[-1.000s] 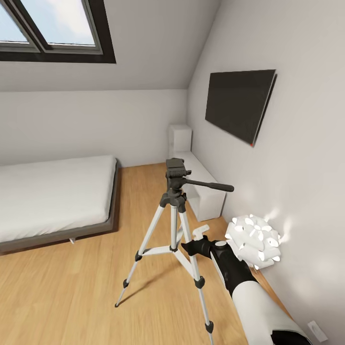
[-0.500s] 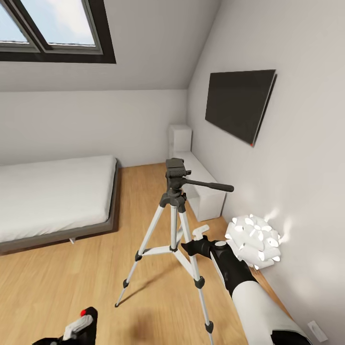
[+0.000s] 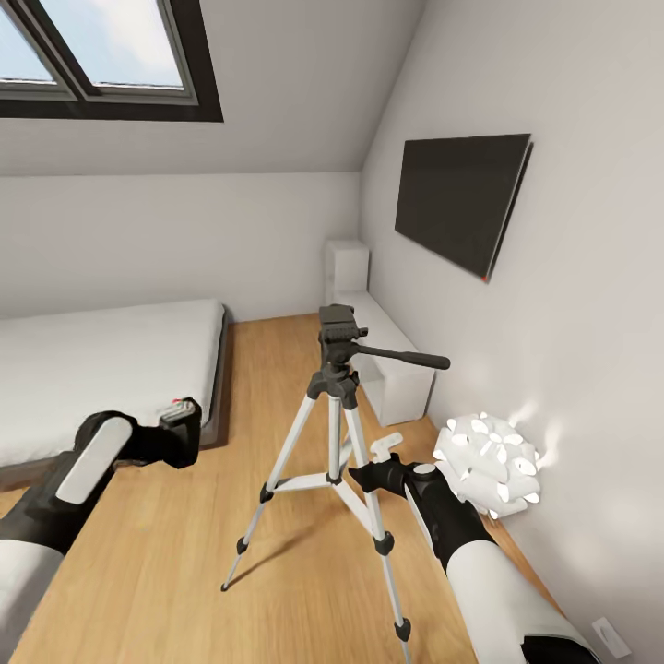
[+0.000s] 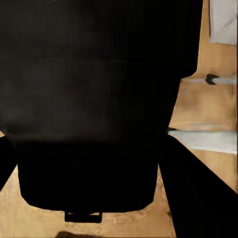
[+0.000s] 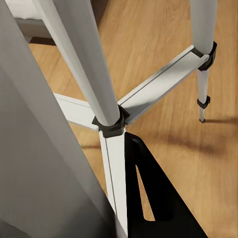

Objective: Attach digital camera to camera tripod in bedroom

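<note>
1. We see the left gripper [image 3: 171,441] raised in front of the bed [image 3: 101,378], closed on the digital camera [image 3: 181,429]; its red dot shows on top, but most of the body is hidden.
2. In our left wrist view the digital camera [image 4: 94,99] is a dark mass; no detail reads.
3. The camera tripod [image 3: 337,443] stands on the wood floor [image 3: 184,572], well apart from the camera, head bare.
4. Our right gripper [image 3: 378,466] sits at a tripod leg [image 5: 79,64]; we cannot tell whether it grips.
</note>
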`<state>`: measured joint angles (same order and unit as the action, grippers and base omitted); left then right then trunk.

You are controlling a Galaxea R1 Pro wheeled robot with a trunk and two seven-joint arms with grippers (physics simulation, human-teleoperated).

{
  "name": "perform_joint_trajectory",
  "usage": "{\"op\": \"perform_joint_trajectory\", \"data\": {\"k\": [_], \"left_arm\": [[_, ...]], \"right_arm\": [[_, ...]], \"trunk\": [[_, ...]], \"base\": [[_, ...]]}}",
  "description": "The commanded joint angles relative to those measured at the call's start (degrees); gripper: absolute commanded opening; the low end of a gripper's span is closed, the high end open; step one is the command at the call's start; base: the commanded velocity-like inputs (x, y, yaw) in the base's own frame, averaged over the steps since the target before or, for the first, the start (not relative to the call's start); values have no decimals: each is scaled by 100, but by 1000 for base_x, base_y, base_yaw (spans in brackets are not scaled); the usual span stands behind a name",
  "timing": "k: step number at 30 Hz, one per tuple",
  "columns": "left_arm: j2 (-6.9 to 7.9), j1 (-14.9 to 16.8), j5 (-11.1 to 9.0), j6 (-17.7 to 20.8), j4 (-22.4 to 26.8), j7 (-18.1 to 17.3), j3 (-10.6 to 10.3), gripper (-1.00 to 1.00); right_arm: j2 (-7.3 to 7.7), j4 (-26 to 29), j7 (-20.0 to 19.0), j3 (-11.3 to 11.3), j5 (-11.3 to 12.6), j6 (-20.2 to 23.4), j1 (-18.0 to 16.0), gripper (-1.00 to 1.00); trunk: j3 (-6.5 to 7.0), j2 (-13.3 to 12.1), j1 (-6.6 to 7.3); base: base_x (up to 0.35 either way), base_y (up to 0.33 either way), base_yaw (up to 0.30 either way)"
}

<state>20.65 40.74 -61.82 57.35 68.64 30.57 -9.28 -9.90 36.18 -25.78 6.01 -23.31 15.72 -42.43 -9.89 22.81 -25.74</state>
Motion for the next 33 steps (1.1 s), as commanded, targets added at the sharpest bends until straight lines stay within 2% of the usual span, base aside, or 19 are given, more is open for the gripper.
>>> {"op": "perform_joint_trajectory", "data": {"k": [1, 2, 3, 5, 6, 10, 11, 15, 23, 26, 27, 29, 30, 31, 33], "left_arm": [[-33, 254, -48, 53, 18, 128, 2, -100], [-326, 1120, -69, 156, -220, 335, 34, -100], [-498, 1483, -73, 175, -465, 376, 39, -100], [-679, 1860, -72, 186, -761, 405, 43, -100], [-966, 2433, -64, 196, -1215, 431, 46, -100], [-1374, 3133, -34, 206, -1715, 449, 47, -100], [-1549, 3427, -21, 209, -1868, 458, 45, -100], [-1855, 3980, -4, 222, -2026, 491, 41, -100], [-1937, 4133, 25, 213, -1796, 572, -71, -100], [-1938, 4140, 78, 194, -1693, 807, -116, -100], [-1990, 4142, 162, 186, -1568, 1235, -146, -100], [-2038, 4143, 202, 184, -1526, 1433, -173, -100], [-2078, 4143, 228, 183, -1495, 1584, -235, -100], [-2125, 4144, 263, 181, -1404, 1784, -541, -100], [-2130, 4144, 268, 181, -1338, 1839, -678, -100]], "right_arm": [[-10, -59, -61, 58, -147, 19, -2, -100], [-10, -59, -59, 58, -148, 19, -2, -100], [-10, -59, -59, 58, -148, 19, -2, -100], [-10, -59, -59, 58, -146, 19, -2, -100], [-10, -59, -59, 58, -144, 19, -2, -100], [-10, -59, -59, 60, -141, 21, -2, -100], [-10, -59, -59, 59, -140, 21, -2, -100], [-10, -59, -59, 58, -145, 22, -2, -100], [-10, -59, -59, 58, -139, 21, -2, -100], [-10, -59, -59, 58, -137, 20, -2, -100], [-10, -59, -59, 58, -138, 19, -2, -100], [-10, -59, -57, 58, -138, 19, -2, -100], [-10, -59, -58, 58, -138, 19, -2, -100], [-10, -59, -53, 58, -139, 19, -2, -100], [-10, -59, -51, 58, -139, 19, -2, -100]], "trunk": [[-14, 11, -4], [-14, 11, -4], [-14, 11, -4], [-14, 11, -4], [-14, 11, -4], [-14, 11, -4], [-14, 11, -4], [-14, 11, -4], [-14, 11, -4], [-14, 11, -4], [-14, 11, -4], [-14, 11, -4], [-14, 11, -4], [-14, 11, -4], [-14, 11, -4]], "base": [[0, 0, 0], [0, 0, 0], [0, 0, 0], [0, 0, 0], [0, 0, 0], [0, 0, 0], [0, 0, 0], [0, 0, 0], [0, 0, 0], [0, 0, 0], [0, 0, 0], [0, 0, 0], [0, 0, 0], [0, 0, 0], [0, 0, 0]]}}
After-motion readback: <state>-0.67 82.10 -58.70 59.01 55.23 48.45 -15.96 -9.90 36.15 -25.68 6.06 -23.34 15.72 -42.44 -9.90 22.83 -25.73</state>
